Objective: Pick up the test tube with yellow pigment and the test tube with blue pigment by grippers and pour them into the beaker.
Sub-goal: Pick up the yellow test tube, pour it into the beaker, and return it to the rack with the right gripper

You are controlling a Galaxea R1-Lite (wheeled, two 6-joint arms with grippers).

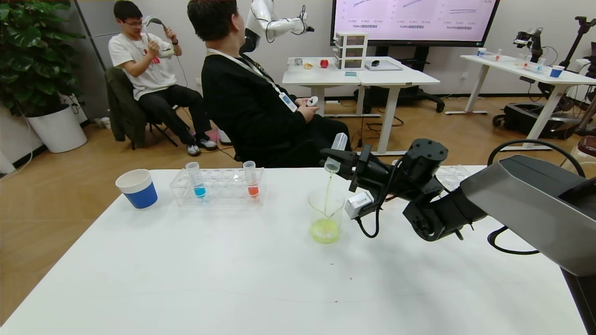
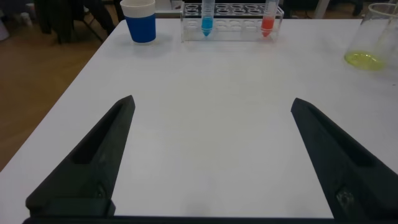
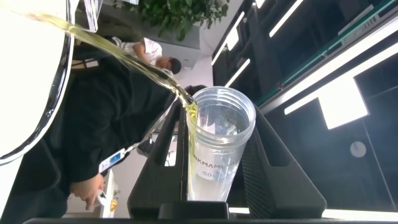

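Your right tool (image 1: 336, 160) clenches the slim clear plastic test tube with yellow pigment (image 1: 336, 151), tipped mouth-down over the clear glass beaker (image 1: 326, 216) on the white desk (image 1: 260, 274). A thin yellow-green stream falls into the beaker, where a shallow pool has gathered. Your right wrist view shows the tube's open mouth (image 3: 219, 115) nearly drained, the stream leaving its lip. Only your left wrist view shows your left tool (image 2: 211, 158) released, its fingers spread wide above bare desk, well apart from the rack. In the clear plastic rack (image 1: 219, 186) you have two tubes standing upright: the test tube with blue pigment (image 1: 195, 180) and one tube of orange-red liquid (image 1: 251, 179). One blue-and-white paper cup (image 1: 137, 188) stands just beside the rack.
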